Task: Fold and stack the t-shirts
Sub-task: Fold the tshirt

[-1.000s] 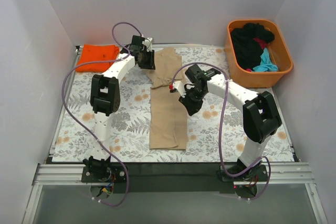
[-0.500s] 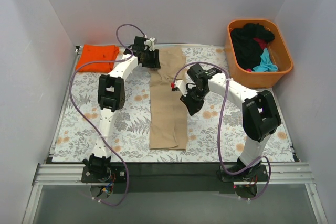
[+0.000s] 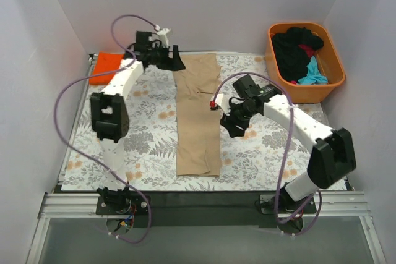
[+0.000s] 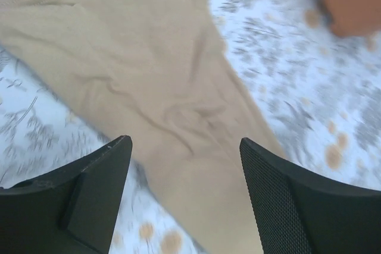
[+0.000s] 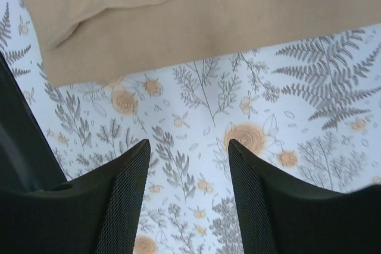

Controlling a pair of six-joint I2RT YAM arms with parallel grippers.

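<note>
Right, top view: tan shirt [image 3: 198, 140] lies as a long narrow strip down the middle of the surface [image 3: 148, 146], sides already turned in. Orange shirt [image 3: 102, 66] sits folded at the far left corner. Other shirts [image 3: 294, 51], black, teal and red, are heaped in the tub [image 3: 309, 95] far right. Left jaws hover at the strip's far left corner, right jaws just off its right edge about midway. How wide they stand can't be read from up here.

My read: next is the end-over-end fold. To do it well, pinch both corners of one short end, one per arm. Lift level and lay the end down with edges lined up. A one-sided pull would likely skew the strip.

Left wrist: jaws spread, nothing between them, above the tan cloth. It shows wrinkles and an overlapping flap that the top view flattens out. Worth smoothing before the fold.

Right wrist: jaws spread, empty, over bare floral surface. The shirt's edge runs just beyond them and shows as a double layer. Only this view confirms they're clear of the cloth.
</note>
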